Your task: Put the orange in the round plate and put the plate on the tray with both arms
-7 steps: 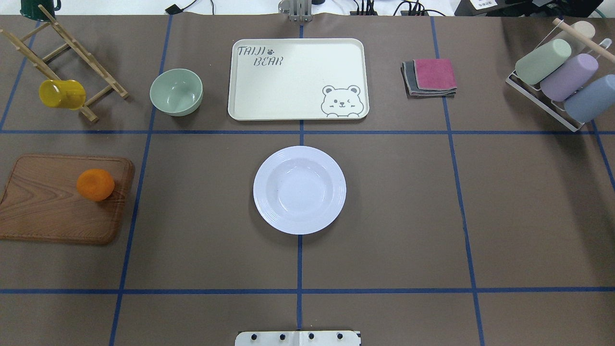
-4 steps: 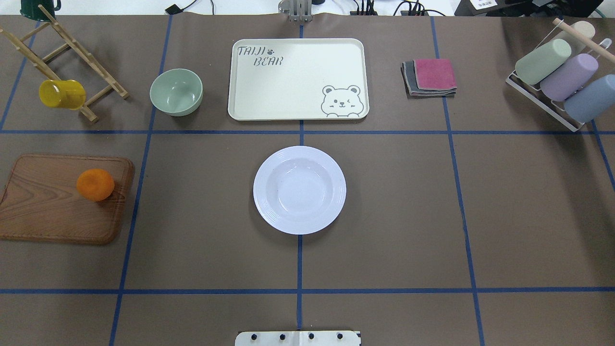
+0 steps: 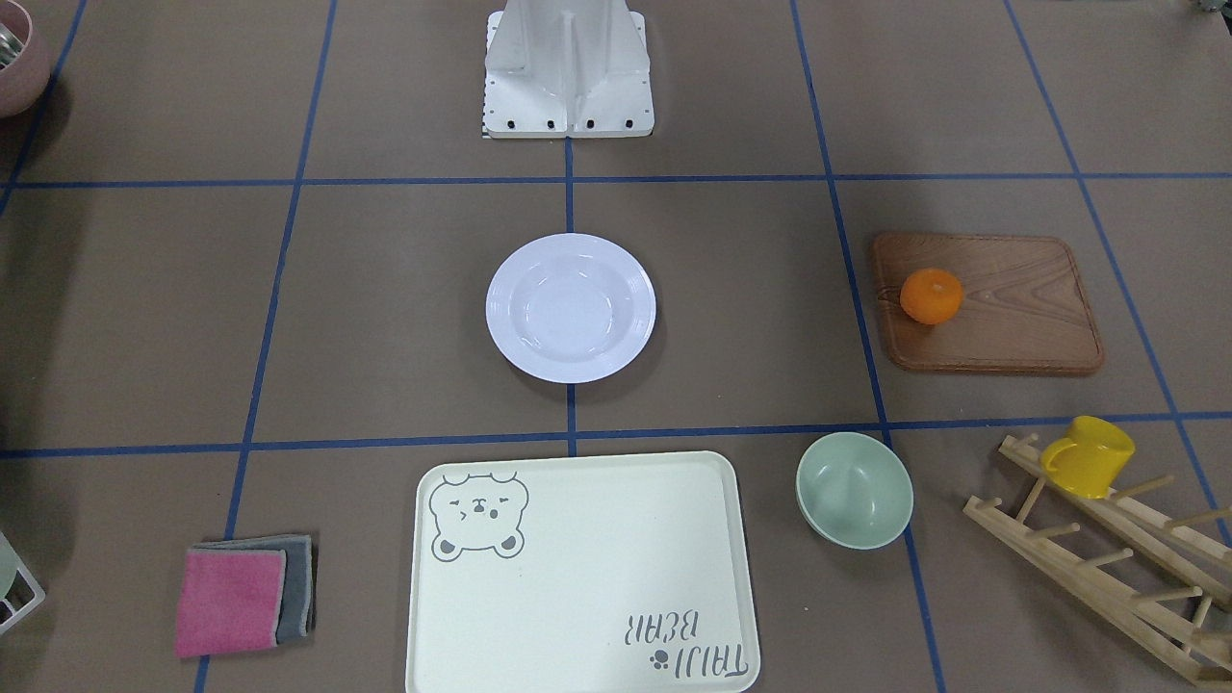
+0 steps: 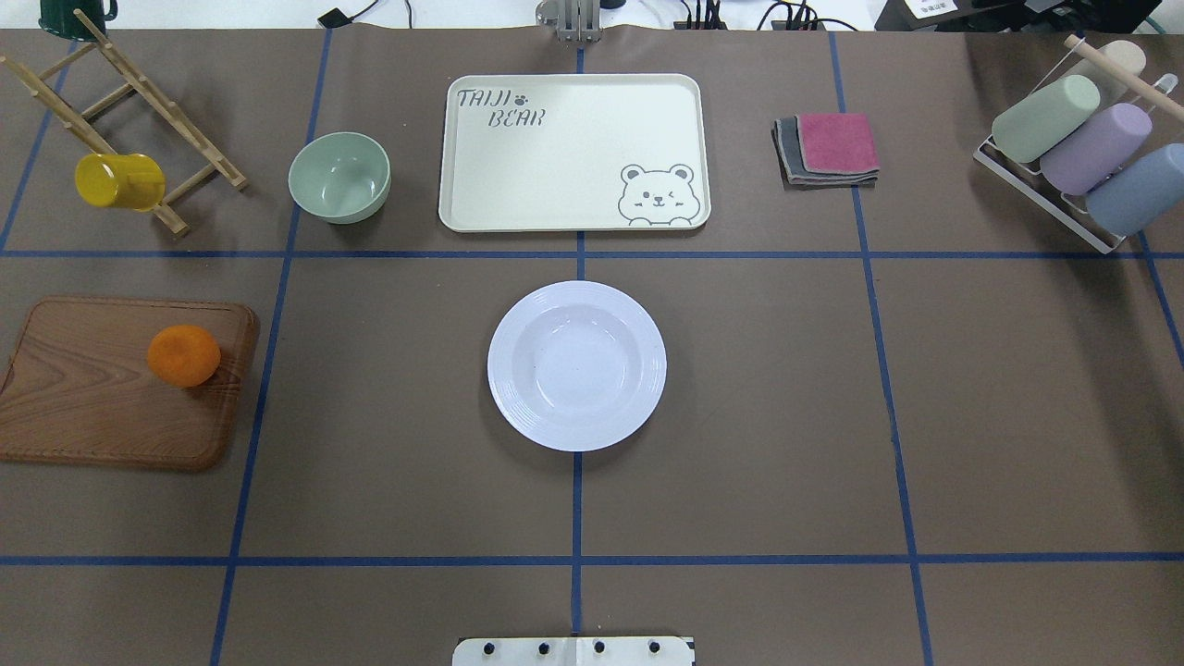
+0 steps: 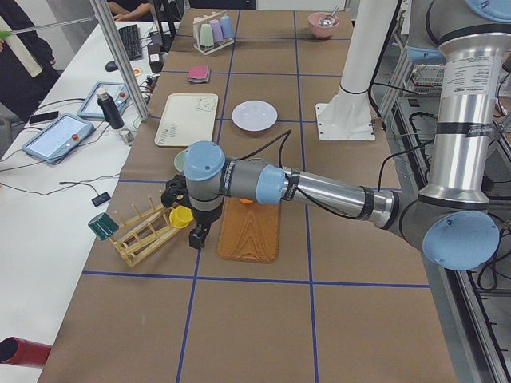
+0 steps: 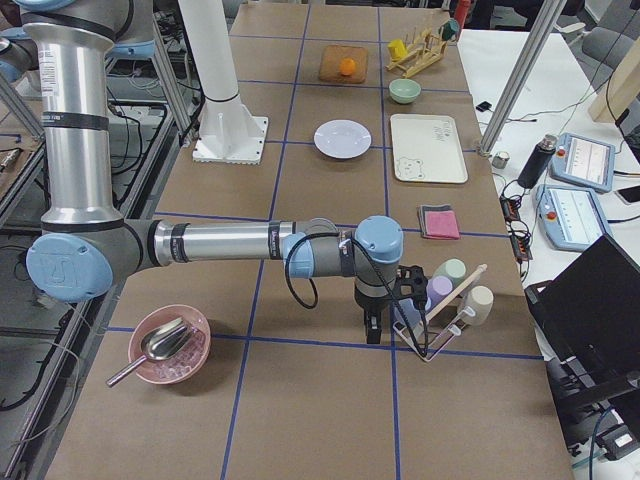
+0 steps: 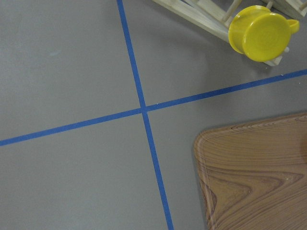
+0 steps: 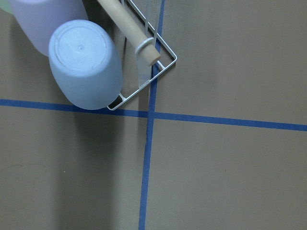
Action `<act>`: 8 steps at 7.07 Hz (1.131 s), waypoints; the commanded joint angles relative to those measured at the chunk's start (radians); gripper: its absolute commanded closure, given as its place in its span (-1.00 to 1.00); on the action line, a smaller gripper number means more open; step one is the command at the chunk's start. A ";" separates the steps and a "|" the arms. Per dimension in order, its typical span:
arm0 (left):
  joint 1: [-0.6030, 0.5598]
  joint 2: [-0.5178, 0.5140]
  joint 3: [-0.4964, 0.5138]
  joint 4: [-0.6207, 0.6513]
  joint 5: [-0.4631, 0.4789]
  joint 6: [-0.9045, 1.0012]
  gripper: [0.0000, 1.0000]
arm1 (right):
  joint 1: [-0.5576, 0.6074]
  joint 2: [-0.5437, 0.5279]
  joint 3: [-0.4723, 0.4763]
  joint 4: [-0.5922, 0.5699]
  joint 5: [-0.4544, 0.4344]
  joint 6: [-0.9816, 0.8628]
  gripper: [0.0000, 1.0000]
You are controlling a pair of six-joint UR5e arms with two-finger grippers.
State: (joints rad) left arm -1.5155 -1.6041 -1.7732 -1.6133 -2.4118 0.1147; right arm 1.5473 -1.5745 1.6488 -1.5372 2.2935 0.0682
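The orange (image 4: pixel 184 355) rests on the brown wooden board (image 4: pixel 111 384) at the table's left. An empty white round plate (image 4: pixel 576 365) sits mid-table, apart from the cream bear tray (image 4: pixel 573 153) beyond it, which holds nothing. My left gripper (image 5: pixel 194 238) shows only in the exterior left view, hanging low beside the board's end near the yellow mug; it is open. My right gripper (image 6: pixel 371 333) shows only in the exterior right view, low beside the cup rack; it is open too. Neither wrist view shows fingers.
A pale-green bowl (image 4: pixel 339 177) stands left of the tray. A wooden peg rack (image 4: pixel 120 120) carries a yellow mug (image 4: pixel 118 181) at far left. Folded cloths (image 4: pixel 828 148) lie right of the tray, and a wire rack with pastel cups (image 4: pixel 1078 148) stands at far right.
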 commanded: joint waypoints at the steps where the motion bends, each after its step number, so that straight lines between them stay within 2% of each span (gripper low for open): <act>1: 0.209 -0.002 -0.018 -0.211 0.055 -0.375 -0.99 | -0.053 -0.002 0.022 0.032 0.003 0.132 -1.00; 2: 0.310 0.003 -0.018 -0.337 0.116 -0.574 -0.99 | -0.081 -0.013 0.041 0.061 -0.002 0.206 -1.00; 4: 0.482 -0.020 -0.038 -0.367 0.231 -0.750 -0.99 | -0.096 -0.042 0.043 0.107 -0.005 0.216 -1.00; 6: 0.605 -0.028 -0.041 -0.367 0.333 -0.799 -0.99 | -0.096 -0.048 0.048 0.108 -0.003 0.216 -1.00; 8: 0.662 -0.022 -0.043 -0.369 0.350 -0.826 -0.99 | -0.096 -0.050 0.048 0.108 -0.003 0.216 -1.00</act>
State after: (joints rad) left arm -0.8933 -1.6286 -1.8153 -1.9809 -2.0820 -0.6956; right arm 1.4514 -1.6228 1.6962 -1.4301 2.2900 0.2836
